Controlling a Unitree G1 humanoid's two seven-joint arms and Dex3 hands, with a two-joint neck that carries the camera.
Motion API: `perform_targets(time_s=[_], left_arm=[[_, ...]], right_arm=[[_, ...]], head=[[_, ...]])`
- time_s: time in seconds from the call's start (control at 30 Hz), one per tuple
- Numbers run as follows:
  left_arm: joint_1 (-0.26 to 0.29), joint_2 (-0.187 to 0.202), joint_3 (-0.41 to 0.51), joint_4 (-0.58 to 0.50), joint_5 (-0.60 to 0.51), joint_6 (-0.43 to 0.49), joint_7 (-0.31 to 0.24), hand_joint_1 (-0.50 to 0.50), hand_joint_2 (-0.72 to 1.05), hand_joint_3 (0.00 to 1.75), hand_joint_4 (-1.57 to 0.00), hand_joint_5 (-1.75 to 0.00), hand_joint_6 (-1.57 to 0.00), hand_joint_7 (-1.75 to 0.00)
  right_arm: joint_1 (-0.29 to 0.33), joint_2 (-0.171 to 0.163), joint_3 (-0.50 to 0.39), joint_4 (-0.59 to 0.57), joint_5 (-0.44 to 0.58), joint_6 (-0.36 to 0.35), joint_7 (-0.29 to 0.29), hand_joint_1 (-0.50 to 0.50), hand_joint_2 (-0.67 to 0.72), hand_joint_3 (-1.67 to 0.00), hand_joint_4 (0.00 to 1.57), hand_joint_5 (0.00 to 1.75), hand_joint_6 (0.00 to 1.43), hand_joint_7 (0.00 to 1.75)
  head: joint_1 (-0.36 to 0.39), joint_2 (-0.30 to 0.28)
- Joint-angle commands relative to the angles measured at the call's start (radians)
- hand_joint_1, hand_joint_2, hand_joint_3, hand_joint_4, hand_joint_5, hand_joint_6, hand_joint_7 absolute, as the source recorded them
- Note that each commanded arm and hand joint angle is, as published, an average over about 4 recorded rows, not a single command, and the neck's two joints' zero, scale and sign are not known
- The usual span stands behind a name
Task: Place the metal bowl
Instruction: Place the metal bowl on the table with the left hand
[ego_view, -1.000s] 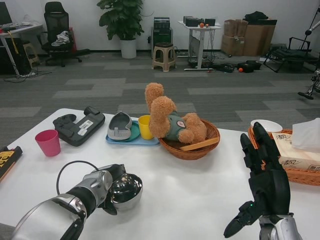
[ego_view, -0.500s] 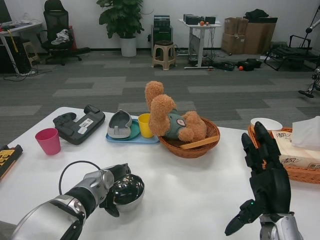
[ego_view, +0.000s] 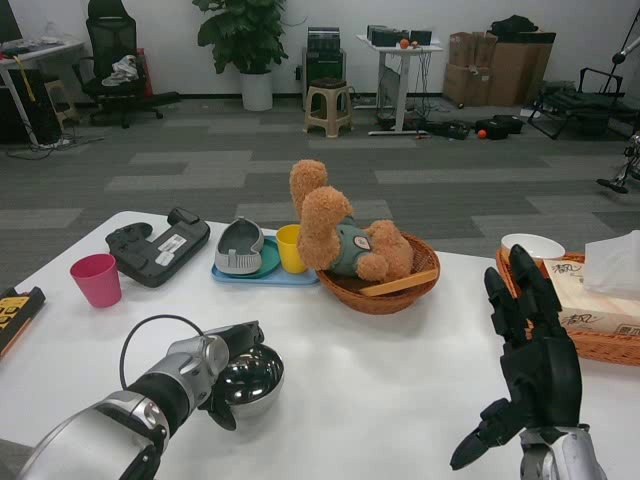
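The metal bowl (ego_view: 251, 376) is a shiny round steel dish at the near left of the white table (ego_view: 380, 380). My left hand (ego_view: 228, 352) grips its rim from the left, black fingers curled over the edge. Whether the bowl rests on the table or hangs just above it, I cannot tell. My right hand (ego_view: 530, 345) stands upright at the near right with its fingers spread, holding nothing, far from the bowl.
Behind the bowl stand a pink cup (ego_view: 96, 280), a black controller (ego_view: 158, 247), and a blue tray (ego_view: 262, 275) with a grey dish and a yellow cup (ego_view: 290, 250). A wicker basket (ego_view: 384, 290) holds a teddy bear (ego_view: 340, 235). A tissue basket (ego_view: 600, 310) sits far right.
The whole picture has shifted slightly as the camera moved. The left hand with the bowl has stayed almost in place; the right hand has not moved.
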Motion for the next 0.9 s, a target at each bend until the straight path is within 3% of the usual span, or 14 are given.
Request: perform_targets(time_s=[0.03,0.23,0.53,0.67,0.9], left_arm=[[0.018,0.017,0.002,-0.017,0.018,-0.009,-0.001,-0.50,1.05,0.52,0.00,-0.72,0.00,-0.65],[0.041,0.020,0.009,-0.072,0.024,-0.015,0.003,-0.50,1.05,0.09,0.00,-0.72,0.00,-0.70],[0.073,0.022,0.032,-0.147,0.028,-0.011,-0.001,-0.50,1.05,0.00,0.00,-0.64,0.00,-0.70],[0.121,0.024,0.058,-0.271,0.016,0.006,-0.017,-0.50,1.05,0.09,0.00,-0.62,0.00,-0.70],[0.192,0.023,0.118,-0.448,-0.015,0.012,-0.023,-0.50,1.05,0.09,0.00,-0.62,0.00,-0.73]], right_arm=[[0.005,-0.009,0.002,0.005,0.006,-0.014,-0.003,0.17,0.72,0.00,0.00,0.19,0.00,0.19],[0.001,-0.009,0.001,0.010,0.006,-0.014,-0.001,0.17,0.72,0.00,0.00,0.19,0.00,0.21],[-0.002,-0.010,0.001,0.014,0.008,-0.014,-0.003,0.17,0.72,0.00,0.00,0.19,0.00,0.19],[-0.002,-0.010,0.001,0.014,0.009,-0.014,-0.003,0.17,0.72,0.00,0.00,0.19,0.00,0.19],[-0.002,-0.010,0.001,0.014,0.011,-0.014,-0.003,0.17,0.72,0.00,0.00,0.19,0.00,0.21]], head=[[0.002,0.000],[0.006,-0.003],[0.007,-0.002],[0.011,-0.001],[0.015,-0.001]])
